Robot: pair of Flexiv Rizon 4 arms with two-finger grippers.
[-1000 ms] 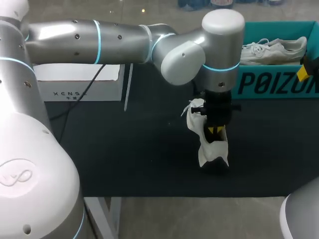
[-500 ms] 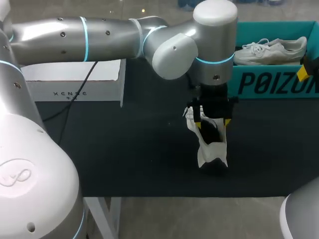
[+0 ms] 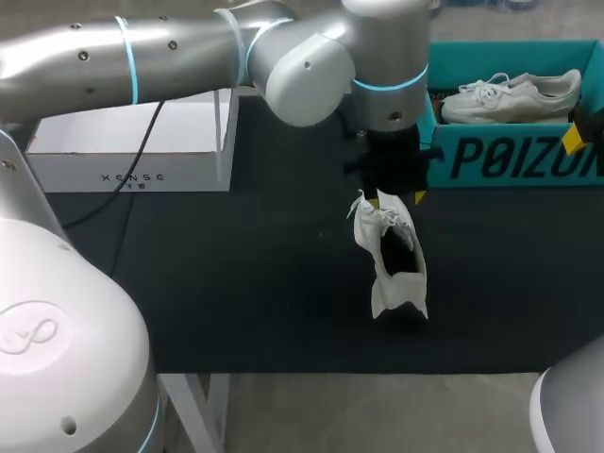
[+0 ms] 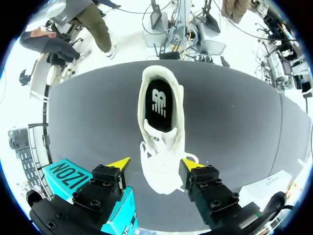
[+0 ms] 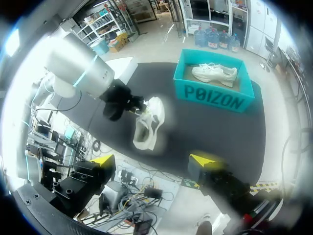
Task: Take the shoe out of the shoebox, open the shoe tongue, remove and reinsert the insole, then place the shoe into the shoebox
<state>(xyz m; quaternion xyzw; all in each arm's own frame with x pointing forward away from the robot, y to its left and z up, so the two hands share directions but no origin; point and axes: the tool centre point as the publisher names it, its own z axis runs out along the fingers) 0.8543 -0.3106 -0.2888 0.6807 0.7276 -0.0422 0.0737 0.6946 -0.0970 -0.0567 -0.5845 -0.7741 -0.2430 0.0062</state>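
Pulled up off shoe (image 3: 392,255) toward shoebox (image 3: 510,160); left gripper (image 3: 394,194) released, empty. Shoe out on table (image 3: 236,283), insole (image 4: 159,105) probably back inside. Right gripper (image 5: 152,161) spread, far off. Remaining: boxing shoe.

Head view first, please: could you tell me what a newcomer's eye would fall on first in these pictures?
The white shoe sits alone in the middle of the dark table, its opening facing up, and the left gripper hovers open just above its laced front. At the table's far right, the bright teal shoebox holds a second white shoe.
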